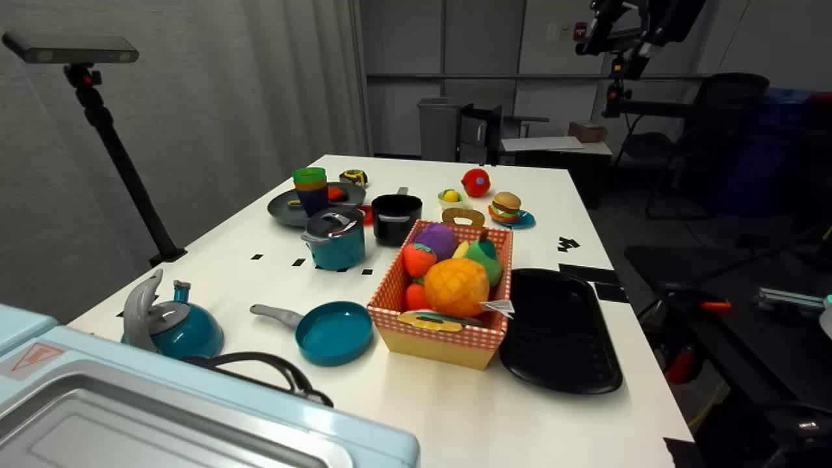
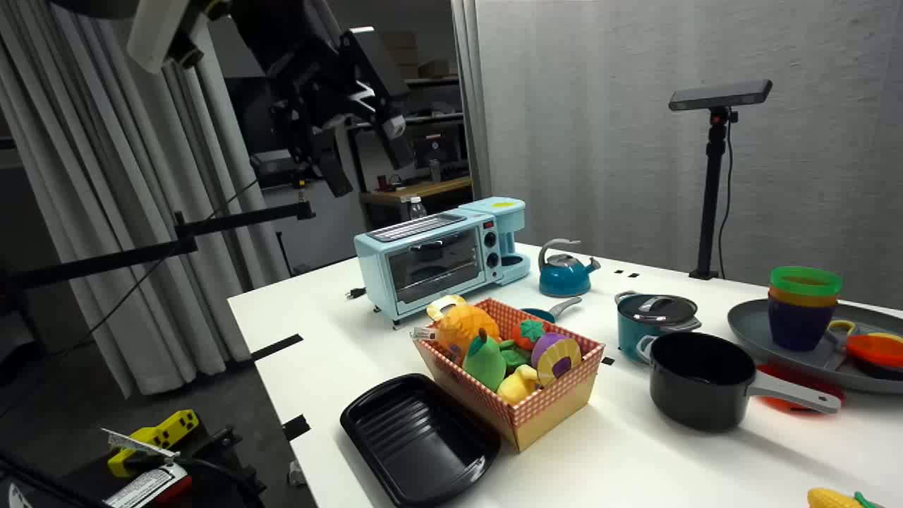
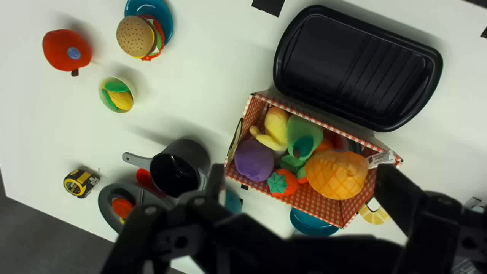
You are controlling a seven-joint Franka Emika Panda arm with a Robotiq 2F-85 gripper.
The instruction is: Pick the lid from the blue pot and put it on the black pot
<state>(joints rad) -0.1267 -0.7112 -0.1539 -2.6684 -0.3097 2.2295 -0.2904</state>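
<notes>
The lid sits on the blue pot, its grey grip uppermost. Just beside stands the black pot, upright and open at the top — the wrist view looks into its dark inside — with its handle pointing away from the blue pot. Near both lies a grey plate bearing stacked cups, with a tape measure not far off. The basket, heaped with fruit, stands near the pots, and along its far flank lies the tray; whether those two touch, I cannot tell. A teal pan rests just beside the basket, across from the tray. Farther along the table come the kettle and the oven, close together. Toward the opposite end are a burger at the edge of a blue saucer, a bowl and a red toy. The gripper hangs high, well apart from the lid — released, its fingers spread wide.
</notes>
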